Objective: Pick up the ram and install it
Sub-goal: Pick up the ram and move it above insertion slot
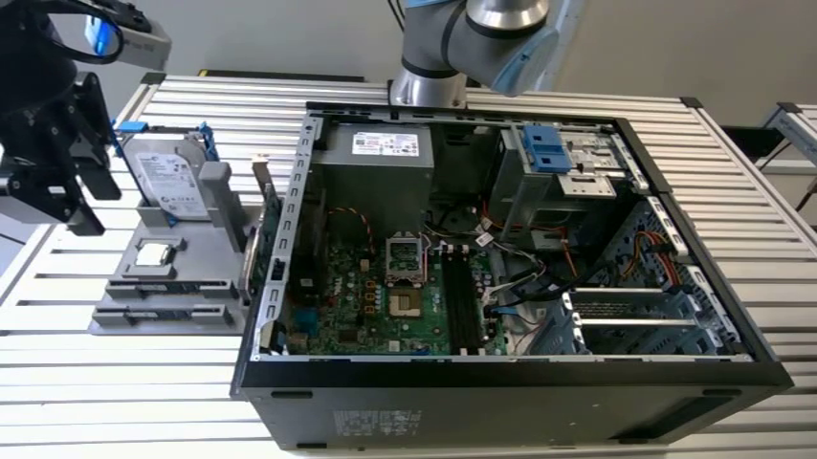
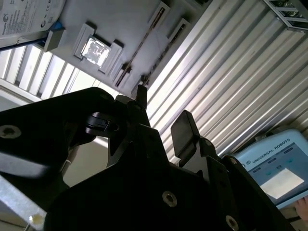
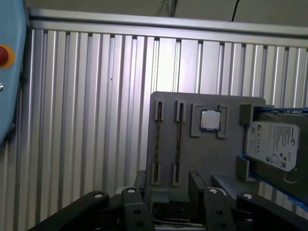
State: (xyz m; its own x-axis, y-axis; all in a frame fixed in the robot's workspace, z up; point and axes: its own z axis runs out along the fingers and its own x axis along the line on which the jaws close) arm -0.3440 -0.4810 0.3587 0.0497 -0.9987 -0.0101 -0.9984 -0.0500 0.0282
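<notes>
The ram stands on edge in a slot of the grey holder, seen as a thin strip beside the square processor; the second wrist view shows it too, the ram. My gripper hovers above the holder's end, open, with nothing between its black fingers. In the second wrist view the gripper shows a bare gap between the fingers. In the exterior view the gripper hangs at the left, above the holder. The long memory slots lie on the motherboard inside the open computer case.
A silver hard drive with blue clips and a processor sit on the holder. A blue teach pendant is held by a hand at the edge of the slatted aluminium table. The case holds cables, a drive cage and a power supply.
</notes>
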